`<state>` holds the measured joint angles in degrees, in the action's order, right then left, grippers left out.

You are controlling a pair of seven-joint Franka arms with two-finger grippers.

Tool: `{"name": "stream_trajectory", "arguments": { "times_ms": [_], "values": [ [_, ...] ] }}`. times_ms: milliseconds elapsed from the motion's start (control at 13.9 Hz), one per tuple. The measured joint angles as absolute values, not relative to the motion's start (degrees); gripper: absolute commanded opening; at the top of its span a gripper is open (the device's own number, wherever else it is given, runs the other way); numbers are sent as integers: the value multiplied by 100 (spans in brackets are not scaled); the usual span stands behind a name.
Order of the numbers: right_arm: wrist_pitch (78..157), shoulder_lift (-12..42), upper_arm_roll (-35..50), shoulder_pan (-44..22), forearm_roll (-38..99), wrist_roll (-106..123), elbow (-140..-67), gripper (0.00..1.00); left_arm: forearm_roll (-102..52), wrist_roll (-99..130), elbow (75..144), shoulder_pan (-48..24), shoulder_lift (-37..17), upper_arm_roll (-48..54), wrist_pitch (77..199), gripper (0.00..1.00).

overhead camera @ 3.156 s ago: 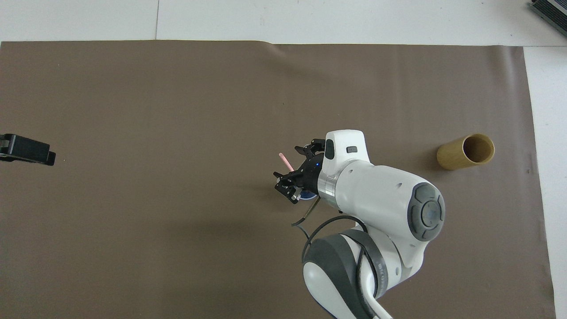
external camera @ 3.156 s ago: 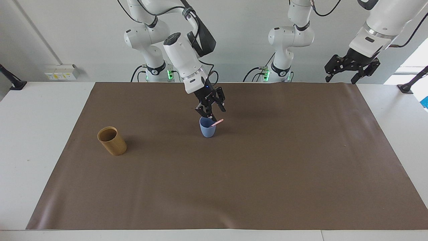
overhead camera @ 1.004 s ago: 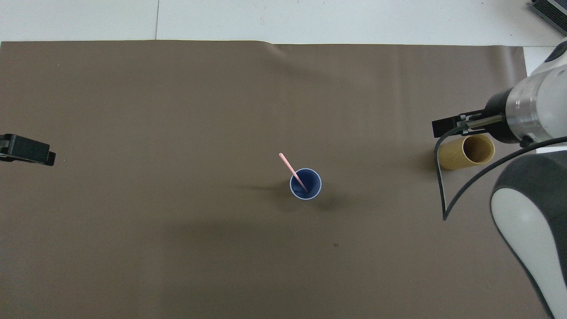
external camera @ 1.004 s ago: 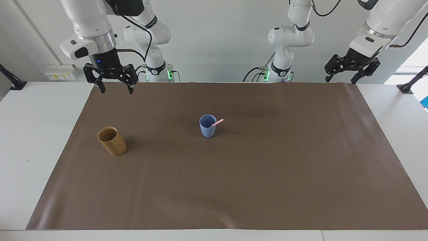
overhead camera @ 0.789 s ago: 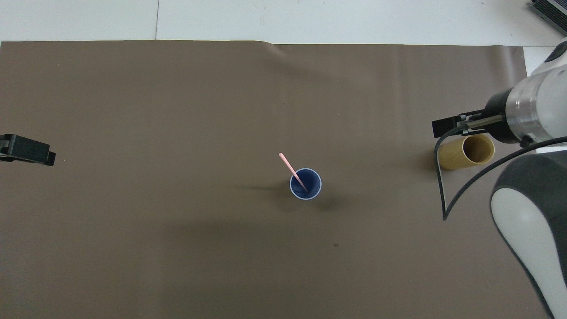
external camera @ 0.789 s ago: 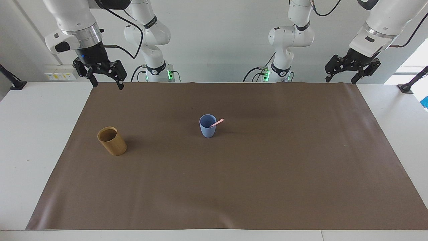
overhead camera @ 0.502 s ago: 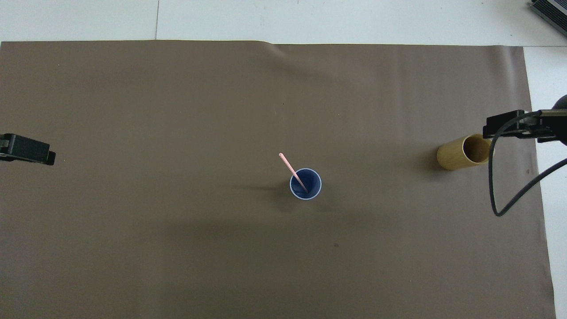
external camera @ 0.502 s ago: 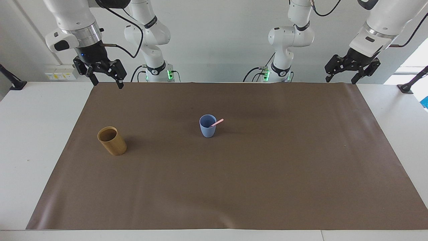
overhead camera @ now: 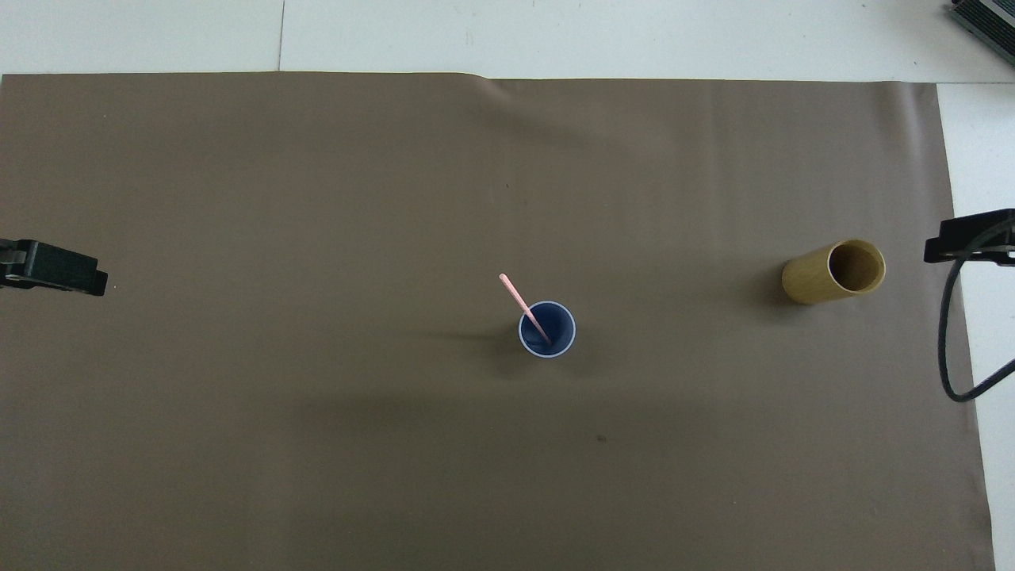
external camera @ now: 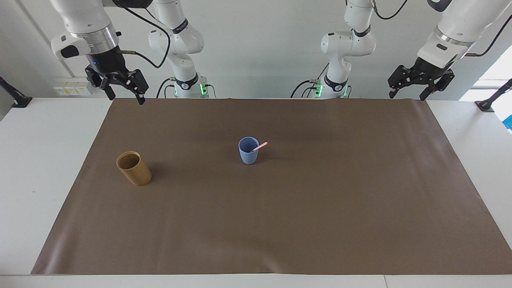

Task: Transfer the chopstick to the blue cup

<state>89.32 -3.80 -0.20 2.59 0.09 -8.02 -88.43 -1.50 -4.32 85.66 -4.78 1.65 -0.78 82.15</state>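
The blue cup (external camera: 248, 151) stands upright near the middle of the brown mat, and shows from above in the overhead view (overhead camera: 557, 341). The pale pink chopstick (external camera: 259, 147) stands inside it and leans over the rim toward the left arm's end (overhead camera: 519, 299). My right gripper (external camera: 123, 95) is open and empty, raised over the mat's corner at the right arm's end. My left gripper (external camera: 407, 95) is open and empty, raised over the mat's corner at the left arm's end; that arm waits.
A tan bamboo-coloured cup (external camera: 134, 168) stands upright on the mat toward the right arm's end, also in the overhead view (overhead camera: 833, 273). The brown mat (external camera: 280, 224) covers most of the white table. A black cable (overhead camera: 947, 341) hangs by the right gripper.
My right gripper has let go of the chopstick, left the blue cup and swung up and away to the mat's corner at its own end. The cup and chopstick have not moved.
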Motion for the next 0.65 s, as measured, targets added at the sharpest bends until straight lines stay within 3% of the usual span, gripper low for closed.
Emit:
{"name": "stream_trajectory", "arguments": {
  "times_ms": [646],
  "values": [
    [8728,-383,6,253,8,-487,-8891,100,-150,-432,8566,-480,165,-54,8215,100]
  ]
}}
